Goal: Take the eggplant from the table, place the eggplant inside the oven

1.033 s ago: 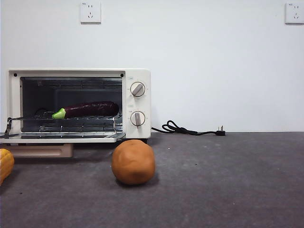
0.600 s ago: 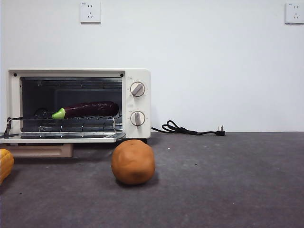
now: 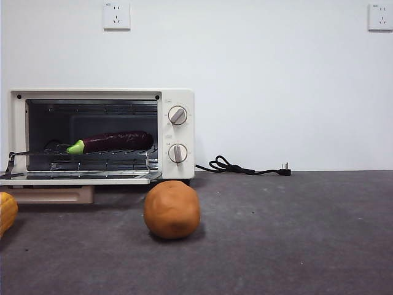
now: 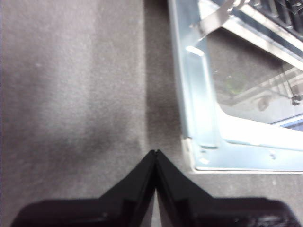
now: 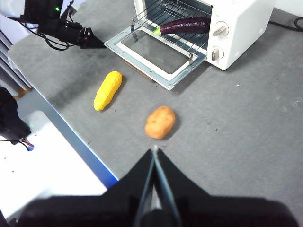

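Note:
The dark purple eggplant (image 3: 116,142) with its green cap lies on the wire rack inside the cream-white oven (image 3: 178,132), whose glass door (image 3: 80,178) hangs open flat. In the right wrist view the eggplant (image 5: 184,24) rests in the oven (image 5: 236,28) far from my right gripper (image 5: 155,150), which is shut and empty high above the table (image 5: 246,118). My left gripper (image 4: 155,152) is shut and empty just off a corner of the open door (image 4: 208,142). The left gripper (image 5: 97,43) also shows in the right wrist view beside the door. Neither gripper appears in the front view.
An orange-brown potato-like lump (image 3: 172,209) sits on the table in front of the oven. A yellow ribbed item (image 5: 108,90) lies near the door. The black power cord (image 3: 242,167) trails behind the oven to the right. The table's edge (image 5: 75,142) runs by the yellow item.

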Motion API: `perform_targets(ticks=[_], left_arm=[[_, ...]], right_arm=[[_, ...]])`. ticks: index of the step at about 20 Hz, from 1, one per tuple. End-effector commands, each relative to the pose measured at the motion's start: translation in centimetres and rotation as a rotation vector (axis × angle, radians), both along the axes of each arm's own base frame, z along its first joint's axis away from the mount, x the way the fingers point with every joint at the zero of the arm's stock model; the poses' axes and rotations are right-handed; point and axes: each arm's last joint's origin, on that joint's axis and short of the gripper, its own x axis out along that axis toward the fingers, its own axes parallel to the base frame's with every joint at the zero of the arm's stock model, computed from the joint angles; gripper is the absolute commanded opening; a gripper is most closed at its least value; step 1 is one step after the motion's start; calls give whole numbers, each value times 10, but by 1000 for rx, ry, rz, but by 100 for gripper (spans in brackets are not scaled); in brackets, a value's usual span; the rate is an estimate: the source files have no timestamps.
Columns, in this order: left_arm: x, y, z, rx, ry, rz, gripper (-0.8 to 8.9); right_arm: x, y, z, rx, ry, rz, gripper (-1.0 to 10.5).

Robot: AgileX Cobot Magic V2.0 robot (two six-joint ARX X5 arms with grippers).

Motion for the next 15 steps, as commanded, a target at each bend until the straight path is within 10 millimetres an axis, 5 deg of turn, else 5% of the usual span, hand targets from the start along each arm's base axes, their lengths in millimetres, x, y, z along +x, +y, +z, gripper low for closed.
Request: perform_targets(ticks=[1, 15], left_arm=[[1, -2, -9, -39, 7, -6, -8], [14, -4, -11, -144, -101, -51, -8]], right_arm=[[-1, -1, -3, -7, 32, -13, -12], [0, 0, -3, -1, 40, -25, -12]])
